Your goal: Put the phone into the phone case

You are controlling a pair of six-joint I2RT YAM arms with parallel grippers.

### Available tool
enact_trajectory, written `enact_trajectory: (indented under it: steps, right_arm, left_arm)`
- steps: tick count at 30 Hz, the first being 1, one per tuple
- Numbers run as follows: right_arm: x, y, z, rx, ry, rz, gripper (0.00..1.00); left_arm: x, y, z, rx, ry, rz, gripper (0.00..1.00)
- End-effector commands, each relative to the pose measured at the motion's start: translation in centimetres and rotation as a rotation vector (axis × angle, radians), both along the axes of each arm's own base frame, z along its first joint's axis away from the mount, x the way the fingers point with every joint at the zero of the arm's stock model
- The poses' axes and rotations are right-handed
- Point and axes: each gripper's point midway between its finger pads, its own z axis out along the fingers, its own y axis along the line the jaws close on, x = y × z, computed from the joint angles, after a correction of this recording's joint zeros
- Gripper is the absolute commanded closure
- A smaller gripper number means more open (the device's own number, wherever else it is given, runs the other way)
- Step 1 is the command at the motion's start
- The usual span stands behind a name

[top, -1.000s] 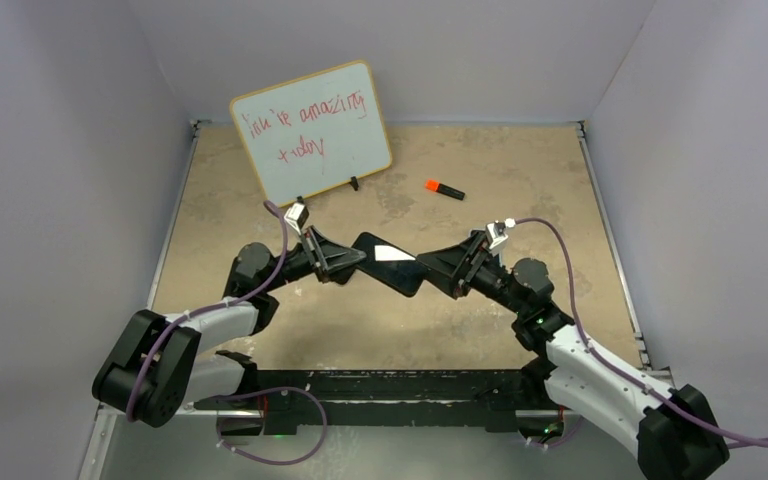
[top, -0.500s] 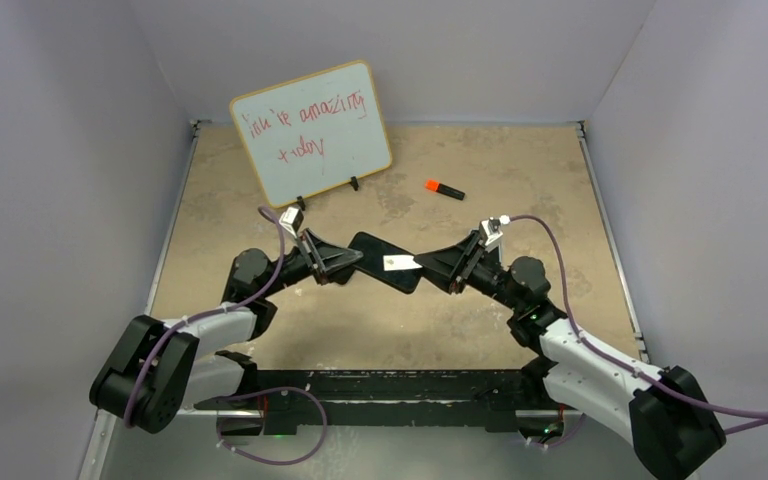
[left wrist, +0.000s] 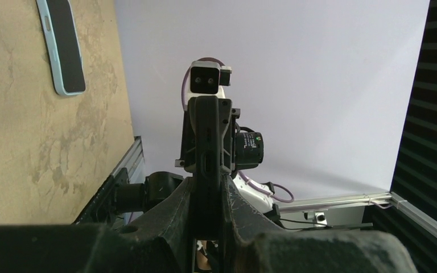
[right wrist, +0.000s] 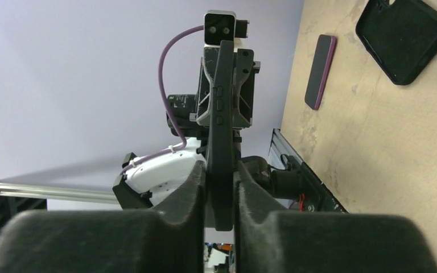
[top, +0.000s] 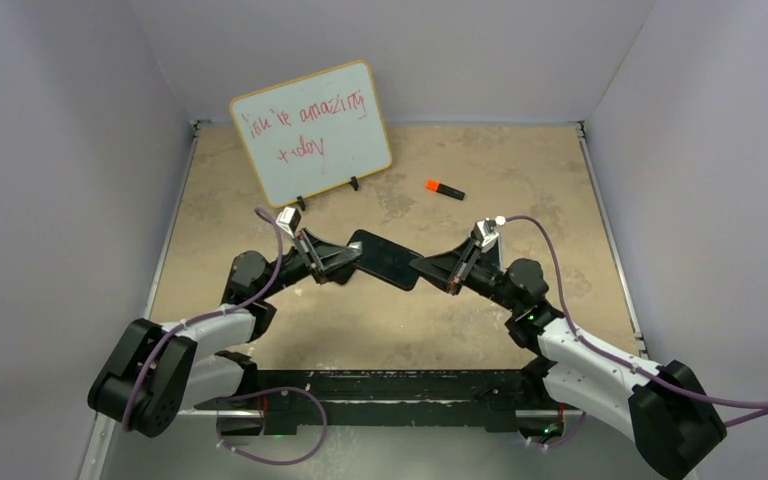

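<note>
Above the middle of the surface, a dark phone-shaped slab is held clear of it between both arms. Its left end is clamped by the left tool and its right end by the right tool. Whether it is a bare phone or one already cased cannot be told. A black phone case is seen lying empty beside a purple-edged phone, so insertion is judged not yet done. A light-blue case is filled by a dark-screened phone.
</note>
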Motion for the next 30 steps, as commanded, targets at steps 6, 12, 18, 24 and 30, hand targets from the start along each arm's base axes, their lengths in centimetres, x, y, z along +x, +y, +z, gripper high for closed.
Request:
enact_trajectory:
  steps: [6,12,18,24,30]
  right_arm:
    - [-0.1,0.2,2.0,0.054,-0.043,0.003,1.00]
    - [-0.1,0.9,1.3,0.007,-0.040,0.027,0.97]
    - [-1.0,2.1,0.8,-0.016,-0.029,0.087,0.68]
    - [-2.2,3.5,-0.1,-0.062,-0.006,0.107,0.48]
    - [-2.8,3.6,-1.5,-0.060,0.048,0.102,0.53]
  left_arm:
    - [-0.2,0.0,1.0,0.031,-0.087,0.004,0.58]
    - [-0.4,0.1,0.0,0.084,-0.090,0.014,0.63]
    - [-0.4,0.2,0.2,0.070,-0.106,0.026,0.95]
    - [-0.3,0.7,0.7,0.037,-0.105,0.062,1.00]
    - [-0.3,0.9,1.2,0.024,-0.125,0.083,1.00]
